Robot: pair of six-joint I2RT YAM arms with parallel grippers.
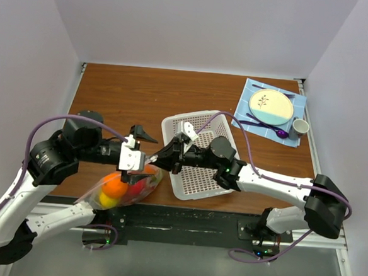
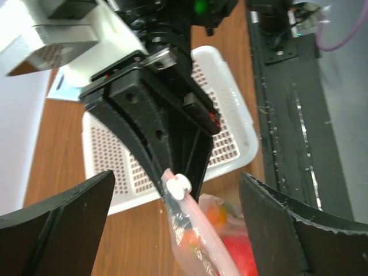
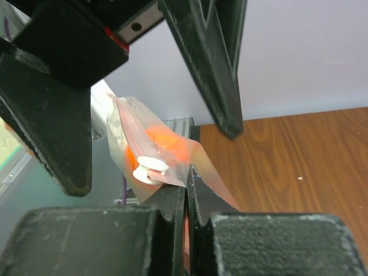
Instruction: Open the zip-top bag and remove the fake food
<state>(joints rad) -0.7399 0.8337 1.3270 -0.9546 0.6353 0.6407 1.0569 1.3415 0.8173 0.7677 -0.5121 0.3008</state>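
Observation:
The clear zip-top bag (image 1: 130, 186) hangs at the table's near edge. Its fake food shows through: an orange (image 1: 114, 185), a red fruit (image 1: 140, 184) and a yellow piece (image 1: 107, 200). My right gripper (image 1: 155, 156) is shut on the end of the bag's pink zip strip (image 2: 198, 221), right beside the white slider (image 2: 179, 185). In the right wrist view the gripper (image 3: 187, 187) pinches the bag's edge beside the slider (image 3: 150, 169). My left gripper (image 2: 175, 178) is open wide, its fingers (image 2: 63, 221) either side of the slider and not touching it.
A white perforated basket (image 1: 197, 177) stands just right of the bag, under the right arm. A cream-and-blue plate (image 1: 271, 106) on a blue cloth, with a purple spoon and a cup (image 1: 300, 127), is at the back right. Walls close in on both sides.

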